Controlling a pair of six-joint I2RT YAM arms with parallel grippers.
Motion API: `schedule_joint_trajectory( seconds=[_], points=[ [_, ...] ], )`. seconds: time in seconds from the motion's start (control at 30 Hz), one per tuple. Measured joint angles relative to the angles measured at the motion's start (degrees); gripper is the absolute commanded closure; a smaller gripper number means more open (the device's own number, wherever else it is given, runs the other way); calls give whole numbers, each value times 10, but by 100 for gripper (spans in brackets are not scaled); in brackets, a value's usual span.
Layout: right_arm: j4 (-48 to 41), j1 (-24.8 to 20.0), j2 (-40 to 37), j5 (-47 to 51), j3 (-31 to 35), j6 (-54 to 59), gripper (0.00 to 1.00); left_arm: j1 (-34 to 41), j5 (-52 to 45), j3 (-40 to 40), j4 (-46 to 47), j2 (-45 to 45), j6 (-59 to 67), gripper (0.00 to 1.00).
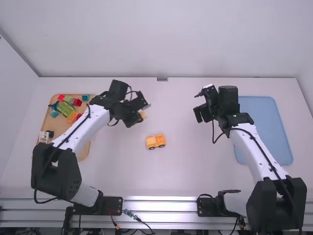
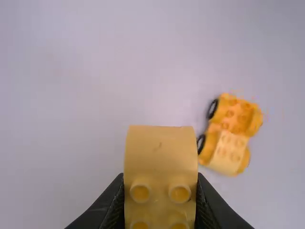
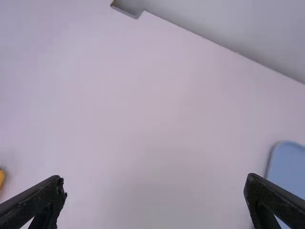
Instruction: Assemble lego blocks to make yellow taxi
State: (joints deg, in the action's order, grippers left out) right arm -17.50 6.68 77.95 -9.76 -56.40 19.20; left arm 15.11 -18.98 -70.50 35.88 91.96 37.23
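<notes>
- One yellow taxi (image 1: pixel 156 141) sits on the worktop (image 1: pixel 186 171), nearer and slightly right of the left pincer (image 1: pixel 139 115).
- It's stubby, black-wheeled, with a paler studded end.
- That left pincer pinches a yellow block (image 2: pixel 160 155); the right pincer (image 1: pixel 201 115) stands spread.

The toy car (image 1: pixel 156 141) is showing orange-yellow bodywork, a paler yellow roof piece (image 2: pixel 229 152) and black wheels (image 2: pixel 213 109); the single block (image 2: pixel 161 157) is displaying uniform yellow. Bricks (image 1: pixel 64 109) are presenting green, red, teal and orange; the left tray (image 1: pixel 61 129) is appearing tan, the right tray (image 1: pixel 259 127) plain light blue, the worktop (image 1: pixel 195 171) white.
</notes>
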Motion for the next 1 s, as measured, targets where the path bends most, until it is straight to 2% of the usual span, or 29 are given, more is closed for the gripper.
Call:
schedule_joint_trajectory(
  seconds=[0.1, 0.17, 0.4, 0.5, 0.63, 0.8, 1.0],
  points=[
    [-10, -24, -35, -26, 1, -5, 1, 65, 9, -45, 6, 55, 16, 99],
    [-5, -34, -52, -31, 6, -8, 1, 82, 11, -62, 10, 75, 21, 99],
    [6, -90, -188, -45, 102, -37, 1, 157, 16, -180, 65, 223, 67, 99],
    [6, -111, -243, -49, 139, -47, 1, 179, 21, -204, 70, 259, 84, 99],
    [1, -137, -337, -50, 190, -62, 1, 223, 35, -210, 52, 297, 100, 99],
    [-9, -159, -432, -60, 227, -69, 1, 267, 85, -203, -12, 320, 75, 98],
    [-9, -181, -487, -66, 243, -82, 1, 293, 112, -184, -33, 320, 49, 98]
  ],
)
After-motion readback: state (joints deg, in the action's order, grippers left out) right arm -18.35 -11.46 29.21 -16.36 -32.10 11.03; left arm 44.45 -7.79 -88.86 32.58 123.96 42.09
